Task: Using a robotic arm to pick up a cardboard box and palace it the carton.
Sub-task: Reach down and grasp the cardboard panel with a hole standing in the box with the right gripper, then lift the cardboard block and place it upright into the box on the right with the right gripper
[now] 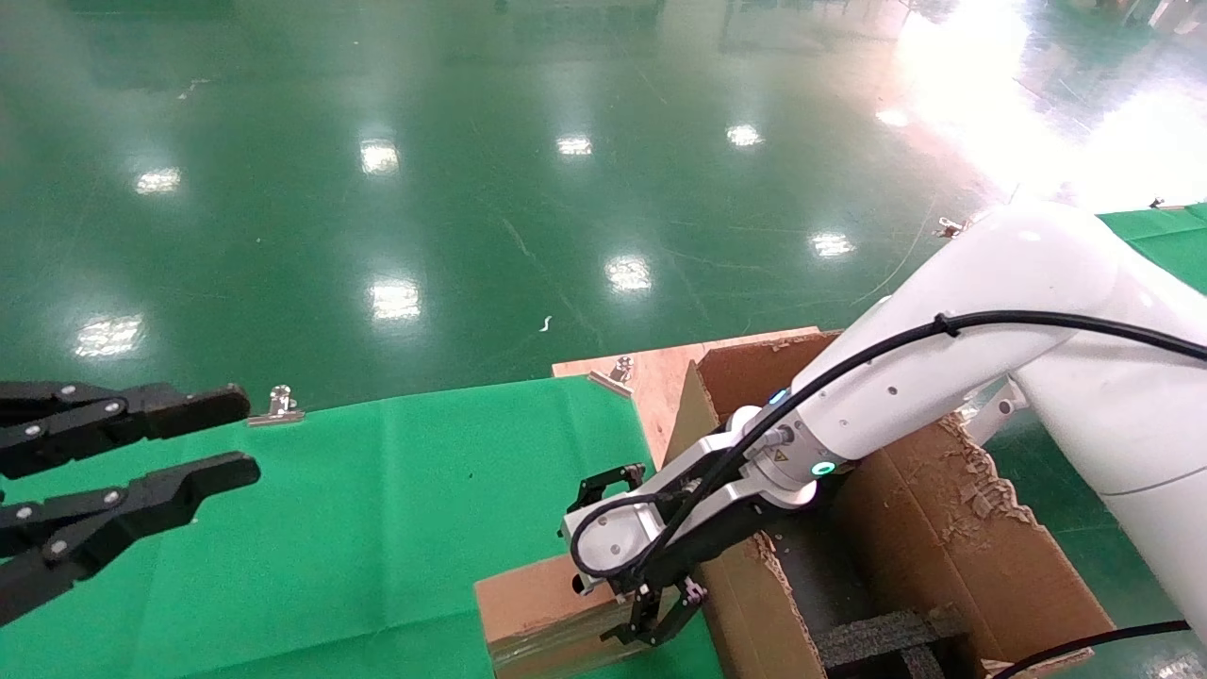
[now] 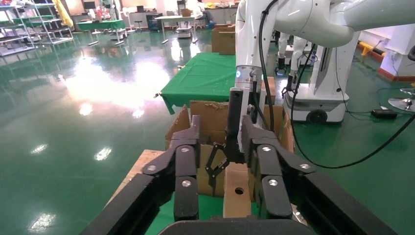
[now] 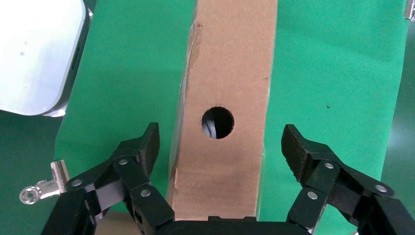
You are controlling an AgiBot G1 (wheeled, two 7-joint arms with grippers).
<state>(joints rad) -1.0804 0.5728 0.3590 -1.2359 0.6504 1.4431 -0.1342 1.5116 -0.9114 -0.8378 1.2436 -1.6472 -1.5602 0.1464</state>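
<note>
I have the right arm (image 1: 943, 377) reaching down over the near corner of the green cloth (image 1: 377, 509), its gripper (image 1: 651, 618) poised over the box (image 1: 537, 604). In the right wrist view its fingers (image 3: 142, 147) are spread wide, one on each side of the box (image 3: 222, 112), and neither pad touches cardboard; I see cloth (image 3: 333, 73) in the gap on both sides. The box stands on the cloth with its narrow face up, and that face has one round hole in it. It sits just beside the carton (image 1: 905, 528), close to the carton's near wall; I cannot tell whether the two touch. The carton is open, with ragged torn flaps and black foam (image 1: 886, 637) inside, and rests partly on a wooden board (image 1: 660, 377) past the cloth's edge. My left gripper (image 1: 203, 438) is parked over the far left of the cloth, well apart from the box, its fingers parted and holding nothing. From the left wrist view I look between those fingers (image 2: 186, 156) at the box (image 2: 237, 193), with the right gripper (image 2: 230, 161) above it and the carton (image 2: 210, 115) behind. A metal clip (image 1: 278, 405) pins the cloth's far edge near the left gripper, and another (image 1: 618, 372) sits by the board.
</note>
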